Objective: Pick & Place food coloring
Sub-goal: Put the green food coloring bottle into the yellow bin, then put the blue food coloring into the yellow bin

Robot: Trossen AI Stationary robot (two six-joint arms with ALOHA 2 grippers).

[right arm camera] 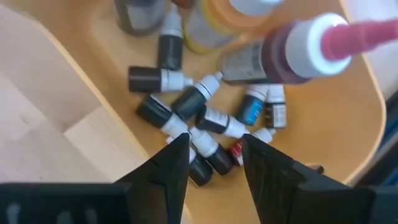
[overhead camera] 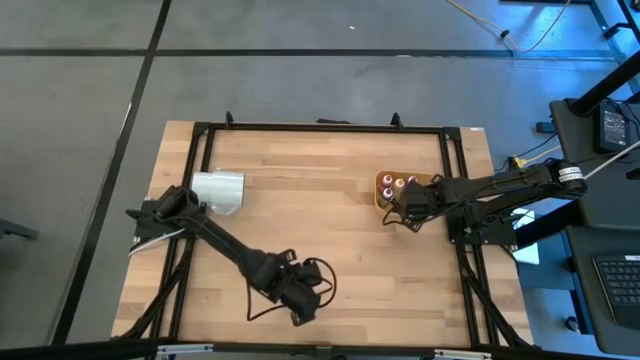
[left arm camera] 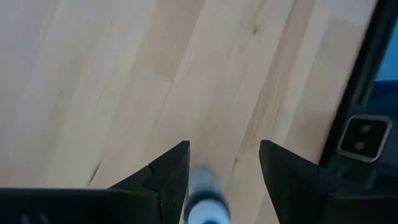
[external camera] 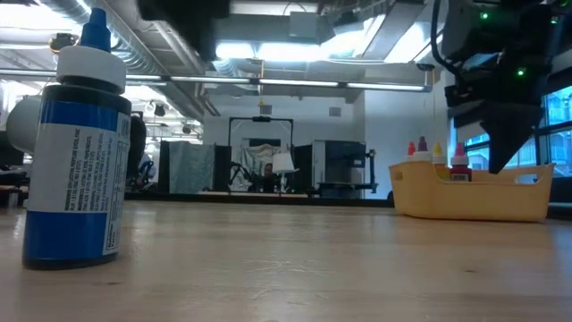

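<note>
A blue-labelled food coloring bottle (external camera: pixel 76 143) with a white cap and a blue tip stands upright on its base on the table, near the front edge. My left gripper (left arm camera: pixel 224 146) hangs above it, open; the bottle's cap (left arm camera: pixel 205 202) shows below and between the fingers, and the low view shows nothing at the bottle's sides. My right gripper (right arm camera: pixel 211 140) is open above a tan tray (right arm camera: pixel 323 137) at the table's right. Several tiny dropper bottles (right arm camera: pixel 205 118) lie in a heap on the tray floor. A taller bottle with a red tip (right arm camera: pixel 311 50) is also in the tray.
A pale silvery cylinder (overhead camera: pixel 218 190) lies near the table's left edge by the left arm's base. Black frame rails (overhead camera: pixel 320 127) run around the wooden table top (overhead camera: pixel 320 230). The tray's wall (external camera: pixel 474 201) rises around the right gripper's tips (external camera: pixel 499 165).
</note>
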